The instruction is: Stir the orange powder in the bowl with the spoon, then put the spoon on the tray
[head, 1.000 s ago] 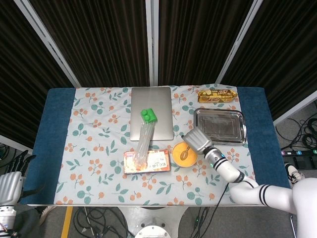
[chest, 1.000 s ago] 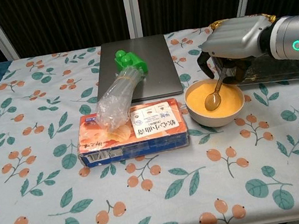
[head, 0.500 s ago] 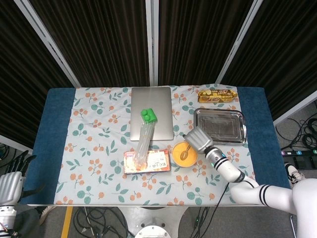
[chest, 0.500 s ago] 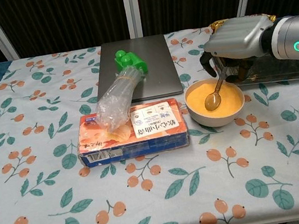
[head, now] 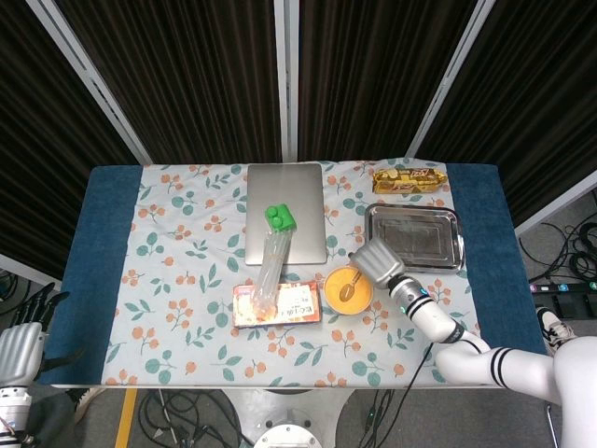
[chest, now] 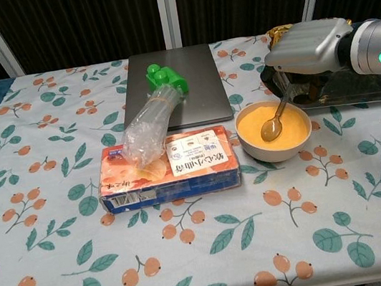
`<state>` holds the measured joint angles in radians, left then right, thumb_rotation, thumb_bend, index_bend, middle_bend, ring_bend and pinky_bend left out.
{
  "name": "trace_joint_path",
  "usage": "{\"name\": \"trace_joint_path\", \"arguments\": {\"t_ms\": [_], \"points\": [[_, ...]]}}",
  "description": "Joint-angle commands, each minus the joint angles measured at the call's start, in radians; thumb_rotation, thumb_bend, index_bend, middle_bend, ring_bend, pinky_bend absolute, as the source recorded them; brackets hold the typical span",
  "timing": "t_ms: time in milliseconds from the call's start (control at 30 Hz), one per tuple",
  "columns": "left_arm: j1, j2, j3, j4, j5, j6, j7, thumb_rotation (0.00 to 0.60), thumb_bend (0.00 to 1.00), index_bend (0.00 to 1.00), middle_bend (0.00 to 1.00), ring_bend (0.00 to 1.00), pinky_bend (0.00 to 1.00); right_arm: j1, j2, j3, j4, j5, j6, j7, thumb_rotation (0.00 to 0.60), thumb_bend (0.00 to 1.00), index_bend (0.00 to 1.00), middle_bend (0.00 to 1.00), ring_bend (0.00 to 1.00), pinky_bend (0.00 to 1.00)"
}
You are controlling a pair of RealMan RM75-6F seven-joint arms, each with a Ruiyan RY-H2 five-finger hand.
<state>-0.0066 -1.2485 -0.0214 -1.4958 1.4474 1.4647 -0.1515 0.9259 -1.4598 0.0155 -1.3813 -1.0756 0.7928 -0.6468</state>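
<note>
Tray (head: 414,235) shiny metal; laptop (chest: 178,87) matt grey metal; spoon (chest: 277,117) glossy; bowl (chest: 276,145) smooth, powder (chest: 295,128) matt, grainy; printed cloth (chest: 56,208) on counter; right hand (chest: 306,48) smooth silver shell.

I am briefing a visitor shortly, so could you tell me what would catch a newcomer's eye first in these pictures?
The bowl of bright orange powder, right of centre on the floral cloth, stands out first, with a spoon leaning in it and the right hand at the spoon's handle. Left of the bowl lies an orange snack box with a clear bag across it, and behind the right hand sits a metal tray.
</note>
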Motion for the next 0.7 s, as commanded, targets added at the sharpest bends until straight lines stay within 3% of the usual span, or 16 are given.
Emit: {"name": "trace_joint_path", "arguments": {"t_ms": [33,700], "points": [[0.000,-0.001,0.000,0.000,0.002,0.001,-0.001,0.600,0.13,0.20,0.12,0.08,0.12,0.000,-0.001,0.001,0.004,0.005,-0.003,-0.004,0.600,0.30,0.48,0.95,0.97,1.00],[0.003,-0.004,0.003,0.012,0.000,-0.002,-0.023,0.600,0.13,0.20,0.12,0.08,0.12,0.008,-0.028,0.006,0.030,0.012,-0.010,-0.034,0.600,0.32,0.52,0.95,0.97,1.00]]}}
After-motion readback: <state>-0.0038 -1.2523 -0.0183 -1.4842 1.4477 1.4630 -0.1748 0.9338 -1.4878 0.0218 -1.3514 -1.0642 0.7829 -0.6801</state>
